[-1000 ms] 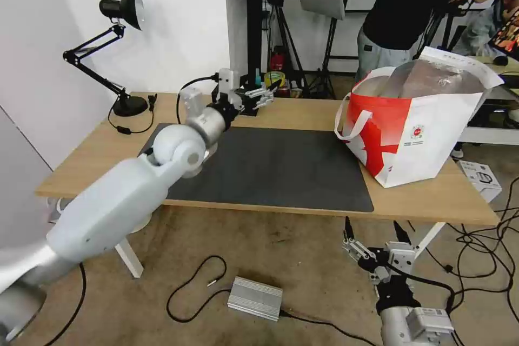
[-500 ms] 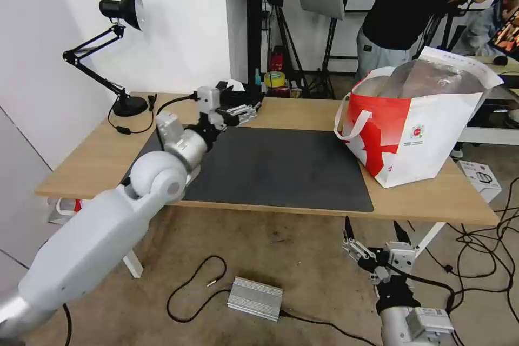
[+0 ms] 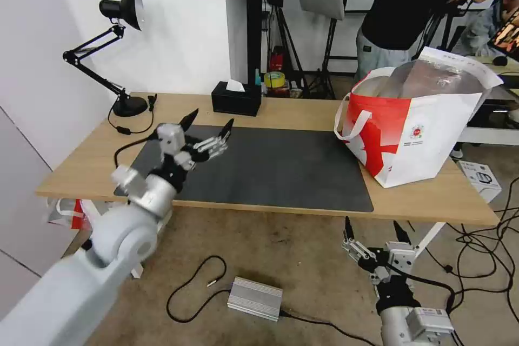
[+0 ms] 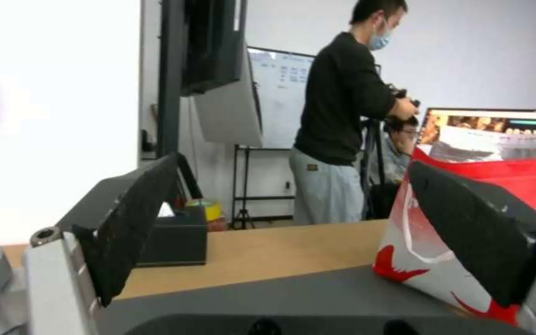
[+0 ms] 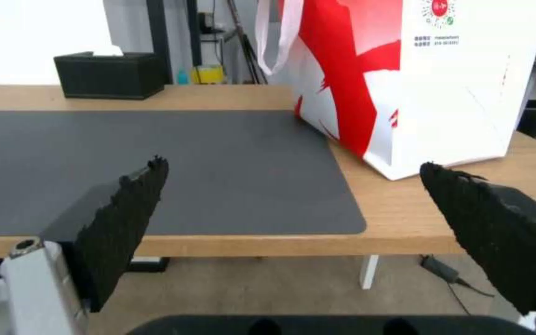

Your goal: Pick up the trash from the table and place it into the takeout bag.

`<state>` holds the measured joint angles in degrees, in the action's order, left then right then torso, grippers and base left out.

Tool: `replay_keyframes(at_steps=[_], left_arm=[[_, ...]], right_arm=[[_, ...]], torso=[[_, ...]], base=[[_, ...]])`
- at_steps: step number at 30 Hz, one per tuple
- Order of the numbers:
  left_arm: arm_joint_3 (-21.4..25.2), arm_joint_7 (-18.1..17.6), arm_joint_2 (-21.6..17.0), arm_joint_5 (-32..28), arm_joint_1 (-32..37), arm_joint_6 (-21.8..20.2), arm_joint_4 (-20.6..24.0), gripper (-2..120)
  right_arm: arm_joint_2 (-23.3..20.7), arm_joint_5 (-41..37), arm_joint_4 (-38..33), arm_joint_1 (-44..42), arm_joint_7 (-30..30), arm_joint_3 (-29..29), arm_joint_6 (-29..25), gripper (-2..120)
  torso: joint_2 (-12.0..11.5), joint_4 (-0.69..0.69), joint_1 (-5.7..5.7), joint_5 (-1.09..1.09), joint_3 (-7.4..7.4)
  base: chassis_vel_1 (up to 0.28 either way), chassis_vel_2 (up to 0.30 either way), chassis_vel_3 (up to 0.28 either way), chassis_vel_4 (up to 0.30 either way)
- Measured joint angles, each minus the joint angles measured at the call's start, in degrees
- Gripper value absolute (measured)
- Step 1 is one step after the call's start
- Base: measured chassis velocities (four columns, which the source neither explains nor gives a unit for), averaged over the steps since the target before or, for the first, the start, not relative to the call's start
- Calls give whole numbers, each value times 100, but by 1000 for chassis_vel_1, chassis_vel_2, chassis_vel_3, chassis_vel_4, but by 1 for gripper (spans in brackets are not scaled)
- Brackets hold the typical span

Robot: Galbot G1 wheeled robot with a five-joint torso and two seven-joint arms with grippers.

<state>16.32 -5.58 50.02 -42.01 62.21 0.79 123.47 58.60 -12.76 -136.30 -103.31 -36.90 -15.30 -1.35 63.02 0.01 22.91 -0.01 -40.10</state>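
I saw the long light-wood worktop (image 3: 303,113) on white legs, a flat dark grey mat (image 3: 270,167) covering most of its top. The boxy red-and-white takeout bag (image 3: 416,135), with white strap handles and crinkled silver foil lining, stood on the worktop's right end, just off the mat's edge and well to the right of my left gripper (image 3: 208,125). That gripper hovered over the mat's left part, empty, its black wedge-shaped fingers (image 3: 189,118) spread wide. A black tissue box (image 3: 236,98) sat beyond those fingers at the far edge. My right gripper (image 3: 374,232) hung low in front of the worktop, fingers wide with nothing between them. Its wrist camera showed the rough, frayed finger pads (image 5: 133,218) and the bag's (image 5: 417,79) small round red logo ahead of them.
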Motion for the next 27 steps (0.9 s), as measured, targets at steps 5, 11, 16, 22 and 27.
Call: replay_keyframes(at_steps=[5, 11, 16, 22, 27], left_arm=[[405, 1, 363, 415, 593, 22, 248, 100], [804, 11, 1201, 1281, 1776, 202, 480, 100], [1022, 108, 1650, 1727, 2427, 403, 588, 100], [1126, 178, 2025, 2165, 2936, 599, 685, 100], [1170, 204, 2226, 2396, 3275, 786, 703, 100]], right_arm=[[0, 0, 0, 0, 0, 0, 0, 100], [0, 0, 0, 0, 0, 0, 0, 100], [0, 0, 0, -1, 0, 0, 0, 100], [-1, 0, 0, 0, 0, 0, 0, 100], [0, 0, 0, 0, 0, 0, 0, 100]], torso=[[0, -1, 0, 1, 0], [0, 0, 0, 1, 0], [0, 0, 0, 1, 0], [0, -1, 0, 2, 0], [0, -1, 0, 1, 0]], base=[[0, 0, 0, 0], [0, 0, 0, 0], [0, 0, 0, 0], [0, 0, 0, 0], [0, 0, 0, 0]])
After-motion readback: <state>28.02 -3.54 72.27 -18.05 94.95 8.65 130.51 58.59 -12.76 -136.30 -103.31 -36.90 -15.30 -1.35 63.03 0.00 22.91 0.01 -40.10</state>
